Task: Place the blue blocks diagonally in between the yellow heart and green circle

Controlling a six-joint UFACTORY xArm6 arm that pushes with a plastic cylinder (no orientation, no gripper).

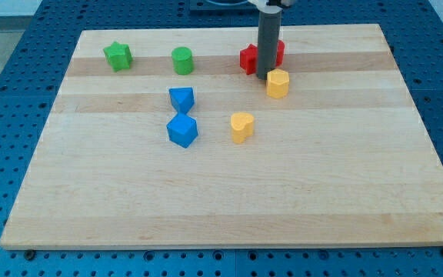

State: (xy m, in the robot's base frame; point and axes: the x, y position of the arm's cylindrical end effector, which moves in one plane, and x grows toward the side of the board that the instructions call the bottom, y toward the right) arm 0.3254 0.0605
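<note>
Two blue blocks sit left of the board's middle: a blue block with a pointed lower end (181, 99) and, just below it, a blue cube (182, 131). The yellow heart (241, 126) lies to the right of the blue cube. The green circle (181, 60) stands above the upper blue block, near the view's top. My tip (263, 77) is at the top middle, touching or almost touching the left side of a yellow hexagonal block (278, 83). It is well to the right of and above the blue blocks.
A green star (118, 56) lies at the top left. A red block (248, 58) sits just behind the rod, and more red (280, 52) shows on the rod's right. The wooden board (221, 200) rests on a blue perforated table.
</note>
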